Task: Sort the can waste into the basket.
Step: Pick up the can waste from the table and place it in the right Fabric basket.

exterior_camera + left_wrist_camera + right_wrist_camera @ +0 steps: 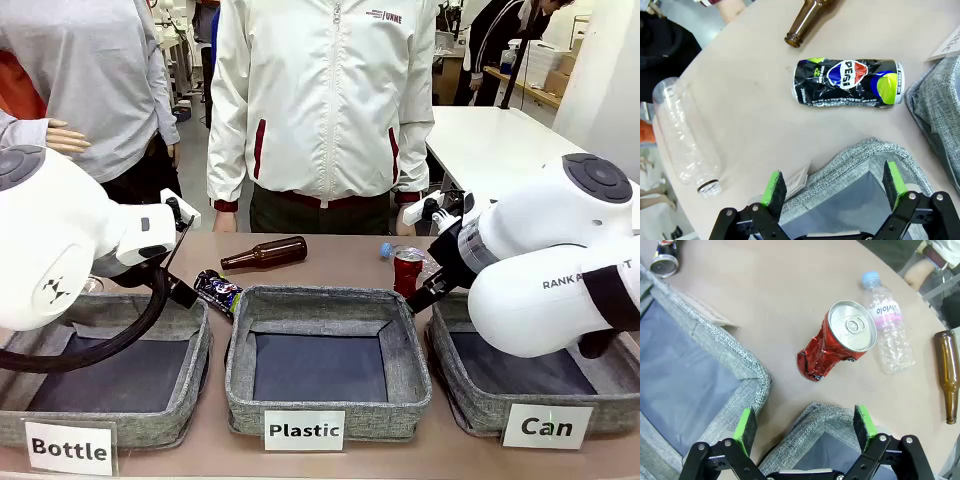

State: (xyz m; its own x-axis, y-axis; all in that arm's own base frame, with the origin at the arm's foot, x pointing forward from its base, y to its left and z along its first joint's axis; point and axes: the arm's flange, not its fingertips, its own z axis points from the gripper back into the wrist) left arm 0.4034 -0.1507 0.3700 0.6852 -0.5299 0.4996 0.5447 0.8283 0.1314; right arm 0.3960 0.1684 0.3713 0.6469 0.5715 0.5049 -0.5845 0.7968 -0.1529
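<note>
Right gripper (803, 427) spread wide at the bottom edge, red can (840, 347) standing mid-frame. Left gripper (834, 185) parted, black can (847, 83) lying upper centre. I'd drop square over the red can's crumpled waist, then swing to the Can basket (465, 395), lower right

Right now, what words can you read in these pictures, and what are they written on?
"Bottle": left label on the left basket.
"Plastic": middle label on the middle basket.
"Can": right label on the right basket.
"PEPSI": black crushed can.
"RANKA": right arm.
Too small or blurred: the can's fine print, the pink label on the clear bottle, the chest print on the jacket.
</note>
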